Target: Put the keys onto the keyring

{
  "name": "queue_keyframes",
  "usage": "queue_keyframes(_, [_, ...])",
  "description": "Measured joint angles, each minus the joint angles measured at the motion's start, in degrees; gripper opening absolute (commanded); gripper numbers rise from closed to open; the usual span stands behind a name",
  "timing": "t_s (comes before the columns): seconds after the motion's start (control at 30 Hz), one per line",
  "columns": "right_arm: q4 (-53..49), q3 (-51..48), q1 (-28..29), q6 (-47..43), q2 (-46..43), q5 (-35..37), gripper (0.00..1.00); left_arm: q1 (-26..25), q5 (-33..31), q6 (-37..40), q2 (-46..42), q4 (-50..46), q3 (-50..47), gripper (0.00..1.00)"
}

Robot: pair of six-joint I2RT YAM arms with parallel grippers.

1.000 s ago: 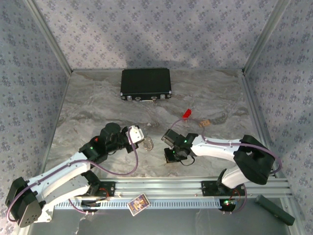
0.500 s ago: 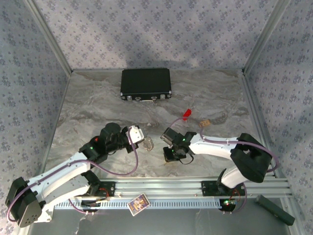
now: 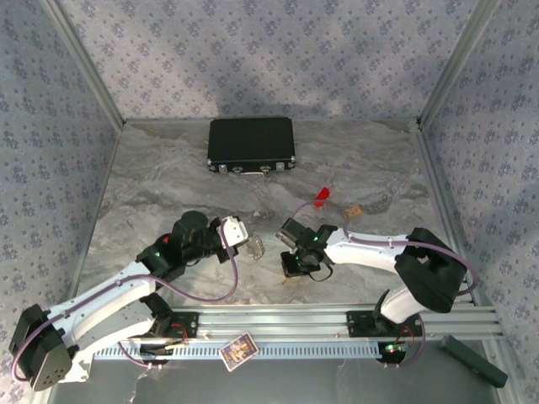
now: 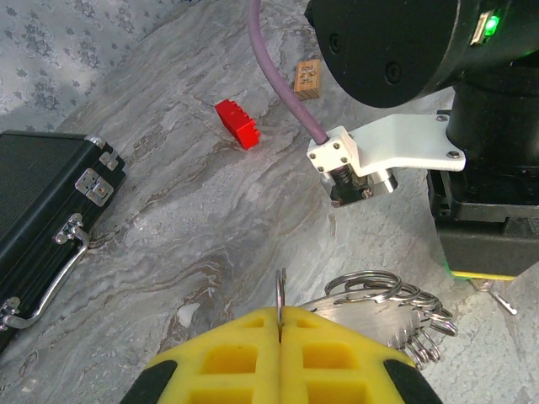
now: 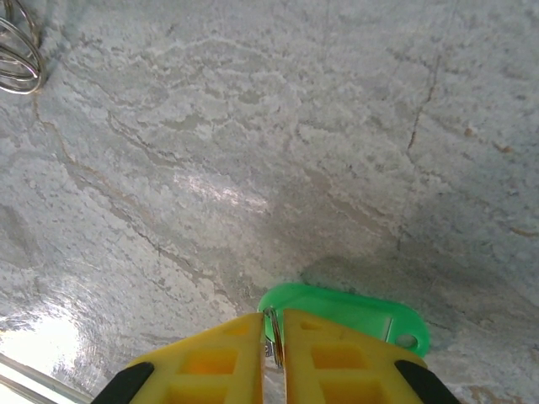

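Note:
My left gripper (image 4: 280, 313) is shut on the keyring, pinching one thin silvery loop (image 4: 280, 290) edge-on. The other loops and their metal plate (image 4: 383, 307) hang to the right of the fingers. In the top view the left gripper (image 3: 245, 240) holds the keyring (image 3: 255, 246) well above the table. My right gripper (image 5: 271, 318) is part open around the small metal ring of a green key (image 5: 349, 313), whose plastic head lies flat on the table under the fingers. The right gripper (image 3: 291, 269) points down a little right of the keyring. A red toy brick (image 3: 320, 196) (image 4: 237, 124) lies farther back.
A black case (image 3: 251, 145) (image 4: 38, 210) lies shut at the back of the marble table (image 3: 152, 185). A small brown bit (image 3: 354, 211) (image 4: 308, 77) sits right of the red toy brick. A card (image 3: 237, 350) rests on the front rail. Patterned walls enclose three sides.
The right arm has barely moved, still at the green key. The left arm has not moved.

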Motion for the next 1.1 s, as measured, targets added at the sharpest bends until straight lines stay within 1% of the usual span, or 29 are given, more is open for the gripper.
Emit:
queue_keyframes(0.2, [-0.2,0.5,-0.1,-0.3,0.1,0.0,0.09,0.0,0.0,0.0,0.0,0.0,0.0,0.0])
queue_keyframes(0.37, [-0.3,0.5,-0.2,-0.7,0.1,0.0,0.14,0.0,0.0,0.0,0.0,0.0,0.0,0.0])
queue_keyframes(0.6, [-0.9,0.7,-0.2,-0.7,1.0,0.0,0.14,0.0,0.0,0.2,0.0,0.0,0.0,0.0])
queue_keyframes(0.73, [-0.9,0.7,-0.2,-0.9,1.1,0.0,0.09,0.0,0.0,0.2,0.0,0.0,0.0,0.0])
queue_keyframes(0.87, [-0.9,1.0,-0.2,-0.9,1.1,0.0,0.0,0.0,0.0,0.2,0.0,0.0,0.0,0.0])
queue_keyframes(1.1, [-2.4,1.3,-0.2,-2.8,0.0,1.1,0.0,0.0,0.0,0.1,-0.7,-0.3,0.0,0.0])
